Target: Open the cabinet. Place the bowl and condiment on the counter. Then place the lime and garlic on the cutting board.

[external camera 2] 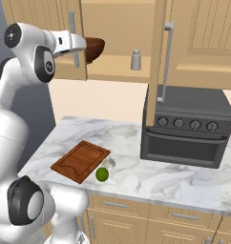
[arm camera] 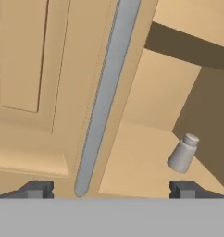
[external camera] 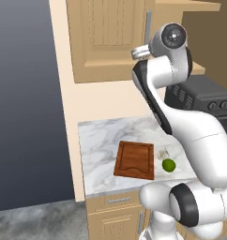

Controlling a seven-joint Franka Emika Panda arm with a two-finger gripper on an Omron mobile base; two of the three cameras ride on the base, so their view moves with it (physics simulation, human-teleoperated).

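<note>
The cabinet's (external camera 2: 41,19) left door is shut and its right door (external camera 2: 158,52) stands swung out, edge-on. On the shelf inside sit the dark wooden bowl (external camera 2: 95,48) and the grey condiment (external camera 2: 135,60) shaker. My gripper (external camera 2: 80,44) is raised in front of the shelf beside the bowl, open and empty. In the hand view my gripper (arm camera: 111,190) faces the left door's grey handle (arm camera: 104,102), with the condiment (arm camera: 183,155) to the right. On the counter (external camera: 99,136) lies the cutting board (external camera: 134,159), and just right of it are the lime (external camera: 168,165) and the garlic (external camera: 163,153).
A dark toaster oven (external camera 2: 186,128) stands on the counter under the open door. Low drawers (external camera 2: 117,205) run beneath the slab. The counter's left end (external camera: 80,159) meets a wall panel, with dark open space beyond.
</note>
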